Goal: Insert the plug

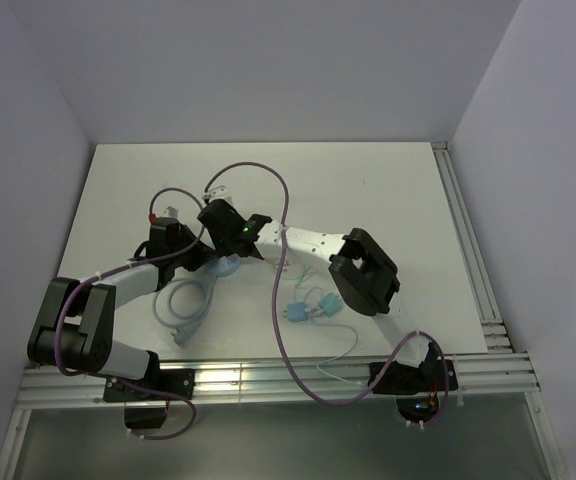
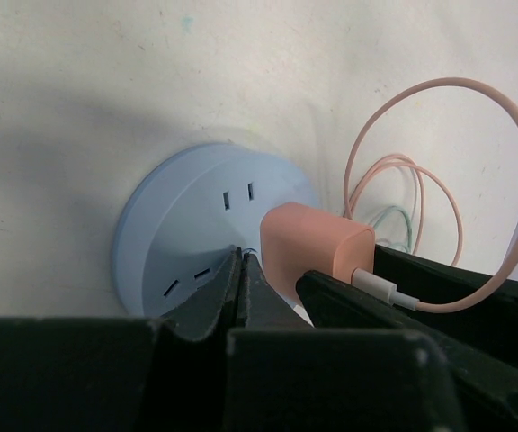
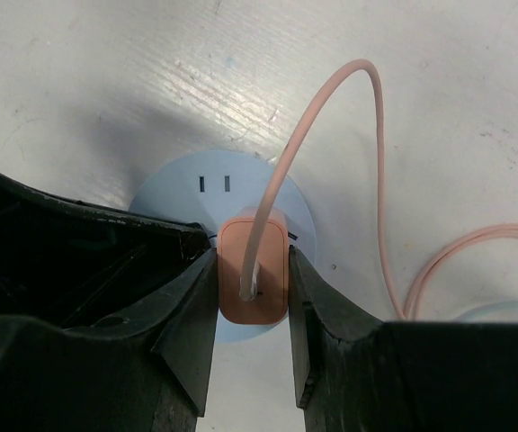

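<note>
A round light-blue socket [image 2: 192, 225] lies flat on the white table; it also shows in the right wrist view [image 3: 214, 184] and in the top view [image 1: 225, 268]. A pink plug [image 3: 253, 288] stands upright on its face, with its base against the socket [image 2: 308, 252]. My right gripper [image 3: 253, 270] is shut on the plug's two sides from above. My left gripper [image 2: 241, 265] is shut with nothing between its fingers, and its tips rest on the socket face just left of the plug. The plug's pink cable [image 3: 376, 144] loops away to the right. The prongs are hidden.
Two small teal plugs [image 1: 299, 311] with thin cords lie right of the socket. The socket's pale cord [image 1: 181, 312] loops toward the front. Purple arm cables [image 1: 280, 205] arch over the table. Metal rails [image 1: 468, 260] run along the right and front edges.
</note>
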